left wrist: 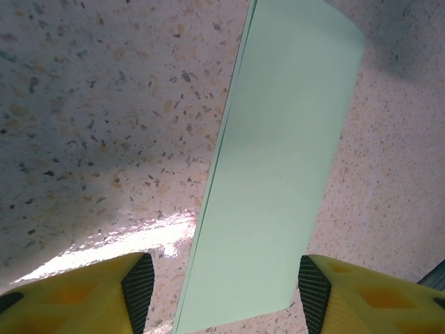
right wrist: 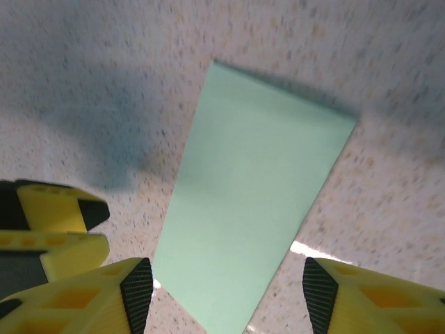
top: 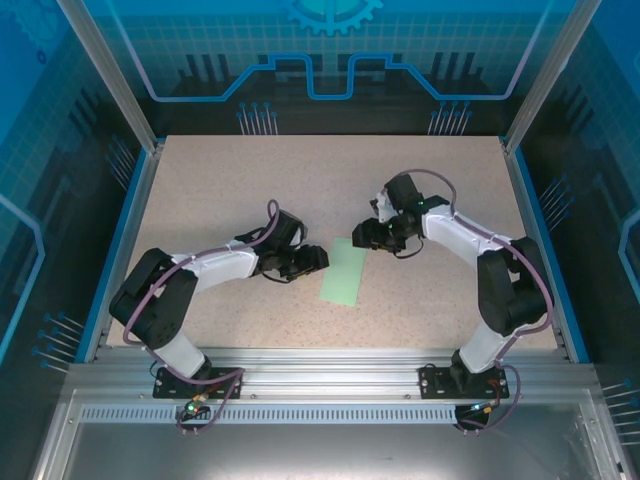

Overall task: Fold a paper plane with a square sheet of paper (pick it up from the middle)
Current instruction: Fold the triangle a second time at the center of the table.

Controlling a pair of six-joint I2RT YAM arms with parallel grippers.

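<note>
The square sheet of paper, pale mint green, lies flat on the speckled table as a long narrow rectangle with a doubled edge along one long side; it has no paper plane shape. My left gripper hovers at the strip's left side, open, and in the left wrist view the left gripper straddles the strip's near end without touching it. My right gripper is at the strip's far right corner, open. In the right wrist view the right gripper spans the paper with nothing held.
The beige speckled table has a blue rim and clear walls around it. Both arm bases sit on the aluminium rail at the near edge. The left gripper's yellow fingers show at the left of the right wrist view.
</note>
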